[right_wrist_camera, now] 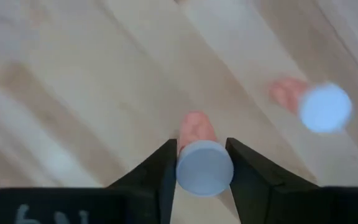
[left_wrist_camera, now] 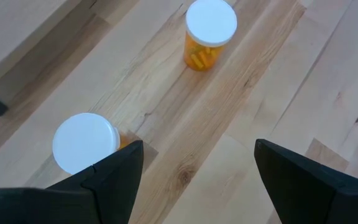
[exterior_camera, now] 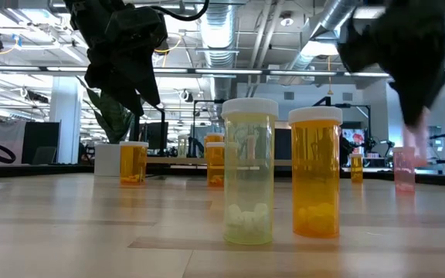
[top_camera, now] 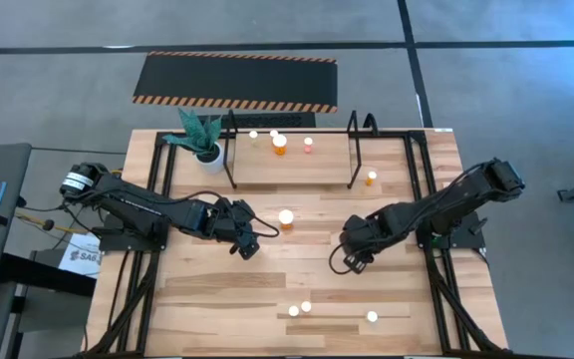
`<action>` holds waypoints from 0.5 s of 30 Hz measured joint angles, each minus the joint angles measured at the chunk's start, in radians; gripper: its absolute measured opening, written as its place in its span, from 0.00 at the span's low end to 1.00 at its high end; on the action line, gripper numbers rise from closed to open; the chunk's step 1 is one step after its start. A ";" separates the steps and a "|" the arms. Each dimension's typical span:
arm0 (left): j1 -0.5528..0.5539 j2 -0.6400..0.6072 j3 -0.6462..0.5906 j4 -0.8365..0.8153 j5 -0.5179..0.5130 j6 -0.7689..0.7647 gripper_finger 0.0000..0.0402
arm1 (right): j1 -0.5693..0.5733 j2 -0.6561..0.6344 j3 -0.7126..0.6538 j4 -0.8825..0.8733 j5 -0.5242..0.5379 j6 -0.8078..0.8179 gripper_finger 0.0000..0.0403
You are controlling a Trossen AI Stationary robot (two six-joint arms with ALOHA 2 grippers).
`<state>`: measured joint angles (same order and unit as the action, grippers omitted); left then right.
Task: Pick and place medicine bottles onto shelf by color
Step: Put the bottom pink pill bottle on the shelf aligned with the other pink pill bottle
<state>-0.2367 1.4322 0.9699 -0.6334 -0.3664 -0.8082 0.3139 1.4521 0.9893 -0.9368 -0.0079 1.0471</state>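
Both hands hover low: right hand (right_wrist_camera: 202,163) pinching a pink bottle (right_wrist_camera: 199,155), left hand (left_wrist_camera: 194,180) spread.

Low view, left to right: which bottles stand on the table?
Small orange bottle at far left → orange bottle farther back → tall pale yellow bottle with white pills up front → tall orange bottle with white cap → tiny orange bottle far back → blurred pink bottle at right.

The wooden table (top_camera: 217,299) carries scattered medicine bottles (top_camera: 299,310) (white-capped) and the shelf (top_camera: 317,170).
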 joint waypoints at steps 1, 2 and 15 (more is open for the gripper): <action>0.000 0.000 0.000 0.000 -0.001 0.001 0.73 | -0.005 0.002 0.024 0.001 0.002 -0.025 0.37; 0.000 0.000 0.000 0.000 -0.003 0.005 0.73 | -0.013 0.006 0.049 0.001 0.003 -0.053 0.37; 0.000 0.000 0.000 -0.002 -0.011 0.011 0.73 | -0.242 0.195 0.357 -0.048 0.088 -0.568 0.36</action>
<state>-0.2368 1.4326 0.9699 -0.6350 -0.3779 -0.7975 0.0719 1.6475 1.3461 -0.9848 0.0799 0.4791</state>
